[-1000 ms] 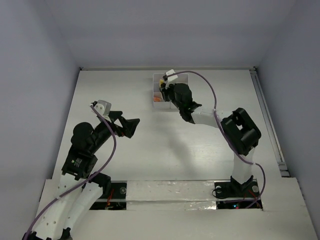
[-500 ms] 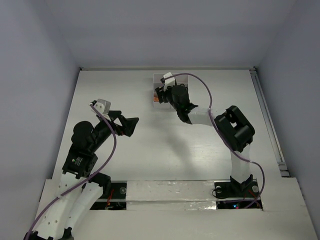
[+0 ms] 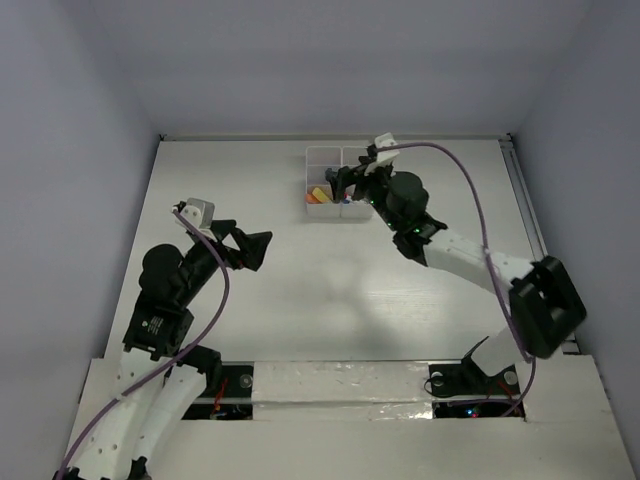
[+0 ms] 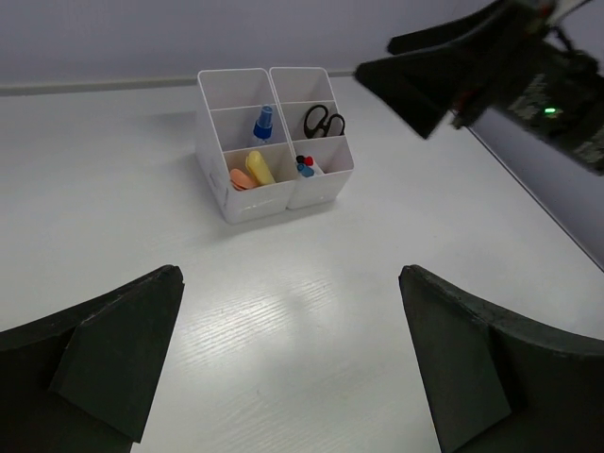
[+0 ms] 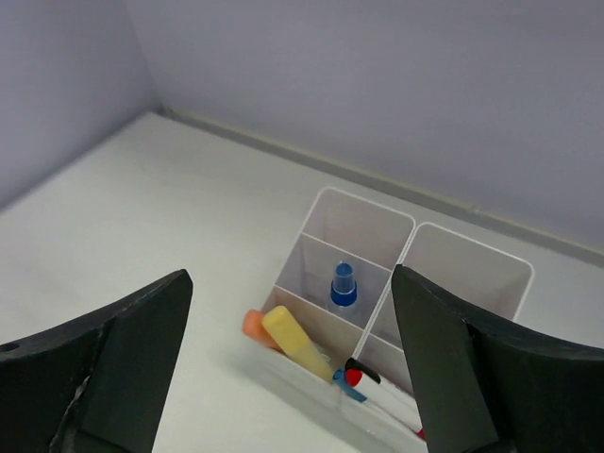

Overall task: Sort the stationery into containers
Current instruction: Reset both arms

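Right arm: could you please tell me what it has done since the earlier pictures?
The right gripper moved up from the organiser tray, and its jaws opened; they are empty now. The left gripper and the tray stayed put.

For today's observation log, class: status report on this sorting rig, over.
Left end effector open, empty. Right end effector open, empty, near organiser tray. Scissors, erasers, pens in compartments. Nothing blocking tray.
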Tool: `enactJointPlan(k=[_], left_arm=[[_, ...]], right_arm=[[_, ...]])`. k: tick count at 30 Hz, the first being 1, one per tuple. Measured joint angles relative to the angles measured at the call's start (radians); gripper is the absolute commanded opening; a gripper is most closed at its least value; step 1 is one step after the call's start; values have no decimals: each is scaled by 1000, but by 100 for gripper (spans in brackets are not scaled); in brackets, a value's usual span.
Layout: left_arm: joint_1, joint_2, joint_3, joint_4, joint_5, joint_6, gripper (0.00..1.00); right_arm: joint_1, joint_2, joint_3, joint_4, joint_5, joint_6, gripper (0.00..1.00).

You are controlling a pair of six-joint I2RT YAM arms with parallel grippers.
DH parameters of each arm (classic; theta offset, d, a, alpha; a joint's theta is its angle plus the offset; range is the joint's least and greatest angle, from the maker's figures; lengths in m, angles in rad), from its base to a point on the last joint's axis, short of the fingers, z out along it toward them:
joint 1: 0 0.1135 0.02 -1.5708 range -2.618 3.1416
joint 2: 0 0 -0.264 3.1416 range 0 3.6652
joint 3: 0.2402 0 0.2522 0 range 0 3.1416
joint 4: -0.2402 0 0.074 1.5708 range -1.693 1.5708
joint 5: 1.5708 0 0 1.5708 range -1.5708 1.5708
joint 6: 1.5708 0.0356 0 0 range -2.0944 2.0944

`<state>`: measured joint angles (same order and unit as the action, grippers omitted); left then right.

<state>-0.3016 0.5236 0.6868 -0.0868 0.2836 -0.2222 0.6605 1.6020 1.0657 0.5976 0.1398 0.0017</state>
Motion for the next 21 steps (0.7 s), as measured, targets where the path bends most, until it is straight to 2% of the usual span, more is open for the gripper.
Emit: enactJointPlan(k=[1, 5, 9, 16, 18, 21], left_arm=[[2, -5, 0, 0, -4, -2, 99], [2, -17, 0, 0, -23, -23, 99], [2, -33, 5, 1, -37, -47, 99], [2, -66, 100, 25, -86, -72, 99], [2, -84, 104, 54, -97, -81, 99], [2, -98, 100, 70, -101, -97, 99]], right_arm=[[0, -58, -28, -3, 7, 25, 100], [0, -290, -115, -107, 76, 97, 100], [0, -518, -163, -280, 161, 154, 100], [0, -1027, -312, -477, 291, 227, 100], [0, -1132, -322, -513, 343, 243, 100], [0, -1192, -329, -561, 389, 265, 100]])
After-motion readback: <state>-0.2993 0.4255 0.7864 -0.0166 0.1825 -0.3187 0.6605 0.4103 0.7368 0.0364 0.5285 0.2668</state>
